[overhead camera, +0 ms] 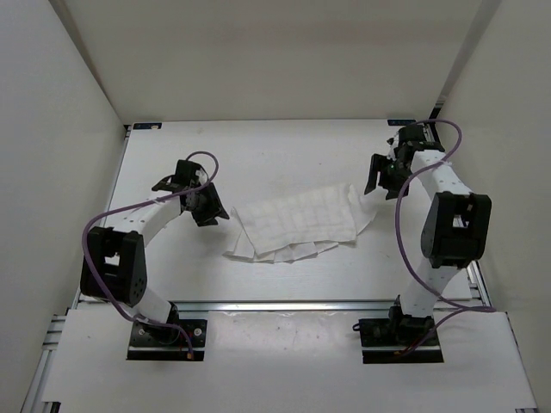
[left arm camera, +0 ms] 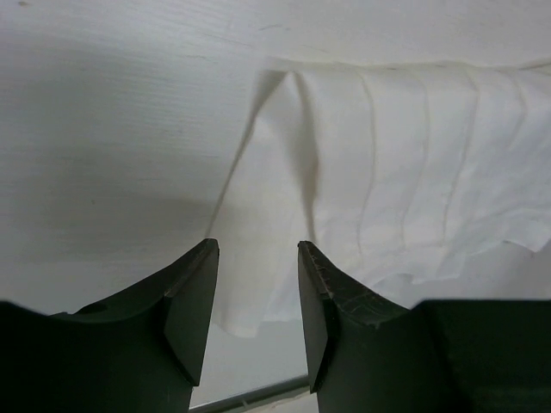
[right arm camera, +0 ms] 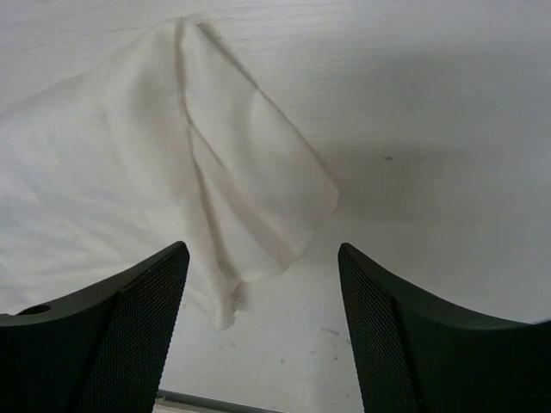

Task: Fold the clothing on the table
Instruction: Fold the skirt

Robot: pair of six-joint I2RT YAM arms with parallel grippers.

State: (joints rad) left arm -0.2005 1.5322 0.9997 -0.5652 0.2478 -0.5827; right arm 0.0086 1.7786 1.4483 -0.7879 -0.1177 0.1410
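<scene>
Left end effector (left arm camera: 258, 249) and right end effector (right arm camera: 263, 249) both hang spread and empty just off opposite ends of clothing (overhead camera: 297, 225) lying partly folded mid counter (overhead camera: 258, 155); looks between folds, next needs pinching a fresh edge.

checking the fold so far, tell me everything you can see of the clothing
The clothing is a thin, soft white fabric with a faint grid of creases, folded into a wide, wrinkled band with layered edges showing along its near side. It lies flat on the table, around the middle. Its left end lies before the open left gripper, its right corner before the open right gripper; neither holds it.
</scene>
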